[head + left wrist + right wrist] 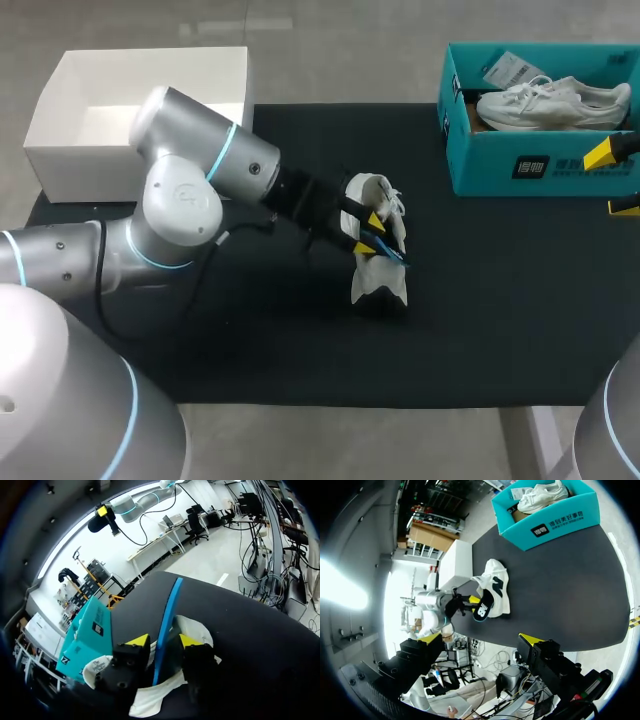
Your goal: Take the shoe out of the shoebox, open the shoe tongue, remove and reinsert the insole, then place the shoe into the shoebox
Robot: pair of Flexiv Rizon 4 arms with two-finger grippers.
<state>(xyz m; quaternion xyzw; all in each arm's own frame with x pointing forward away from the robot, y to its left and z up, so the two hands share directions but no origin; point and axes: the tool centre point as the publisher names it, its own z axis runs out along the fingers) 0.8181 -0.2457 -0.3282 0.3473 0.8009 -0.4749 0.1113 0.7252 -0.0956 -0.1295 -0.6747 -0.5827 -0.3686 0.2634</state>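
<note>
Shoe (372,282) rests on the black mat (480,300) at mid-table, outside its box and well apart from the white box (60,150) at the far left. The risk sits right over it: the left gripper (370,233) pinches the insole (386,250) (it stands on edge between the yellow tips), a narrow hold that could let it twist or slip. Nothing steadies the shoe, so a push from the insole would likely shove it across the mat. The left arm comes in from the left, elbow bent, wrist aimed at the shoe. Farther right, the teal shoebox (560,165) holds a second shoe (550,103), and the right gripper (612,180) hangs beside it, fingers spread and empty.
</note>
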